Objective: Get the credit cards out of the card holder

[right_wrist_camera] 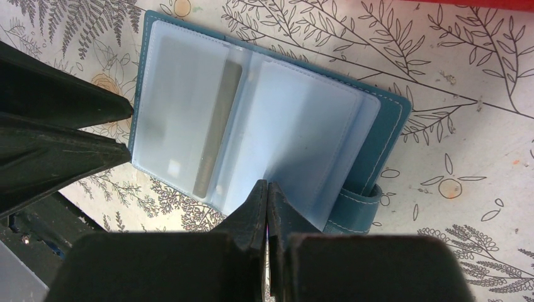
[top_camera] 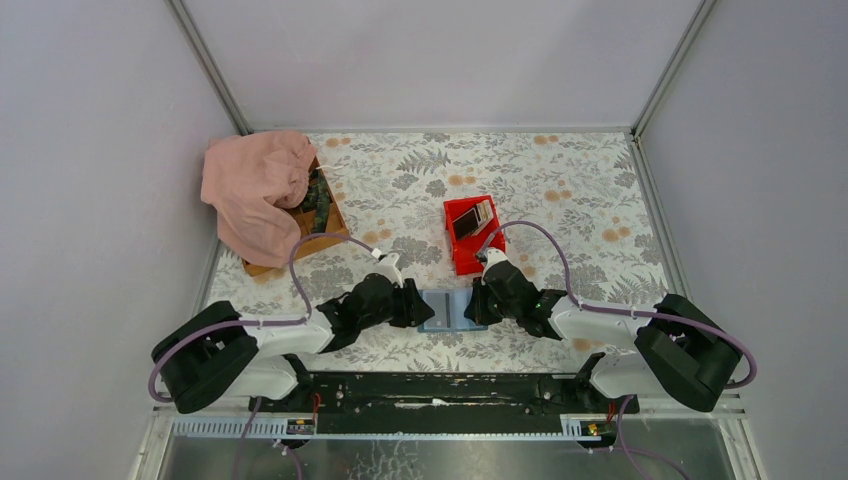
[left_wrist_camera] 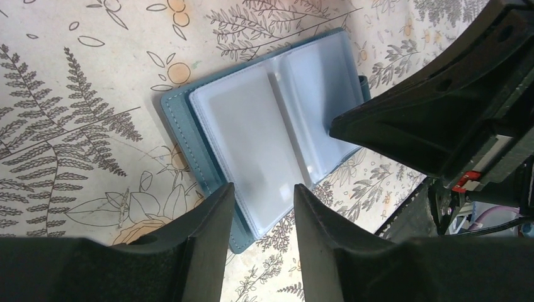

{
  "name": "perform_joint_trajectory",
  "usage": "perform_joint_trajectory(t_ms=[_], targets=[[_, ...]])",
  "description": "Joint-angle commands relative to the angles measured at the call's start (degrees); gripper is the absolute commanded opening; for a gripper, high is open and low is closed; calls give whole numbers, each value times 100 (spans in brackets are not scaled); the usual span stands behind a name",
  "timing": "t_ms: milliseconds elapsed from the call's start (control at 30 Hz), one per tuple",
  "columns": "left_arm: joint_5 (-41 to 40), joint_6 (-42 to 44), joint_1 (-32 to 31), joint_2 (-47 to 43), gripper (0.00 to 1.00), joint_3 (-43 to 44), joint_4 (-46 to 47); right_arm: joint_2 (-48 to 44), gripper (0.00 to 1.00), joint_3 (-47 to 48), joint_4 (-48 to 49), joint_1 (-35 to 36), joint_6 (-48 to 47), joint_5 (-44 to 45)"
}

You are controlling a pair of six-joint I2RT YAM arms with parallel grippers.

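the open card holder is laid flat on the tabletop between both lowered arms. the left hand is held spread astride its edge; the right hand is pressed together at a clear sleeve's edge.

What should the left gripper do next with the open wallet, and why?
Probably ease the left gripper forward and close on the pale card showing in the wallet: it sits open at that edge, while the shut right gripper rests at the far page.
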Motion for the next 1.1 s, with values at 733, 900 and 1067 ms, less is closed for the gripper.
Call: perform_joint_trajectory(t_ms=[733, 900, 1067], targets=[[378, -75, -17, 386, 47, 228, 671, 231, 0, -43, 126, 32, -85, 104], [376, -67, -33, 418, 47, 280, 656, 256, 0, -47, 158, 33, -66, 74], [401, -80, -36, 559, 47, 266, 755, 186, 0, -73, 125, 32, -71, 101]])
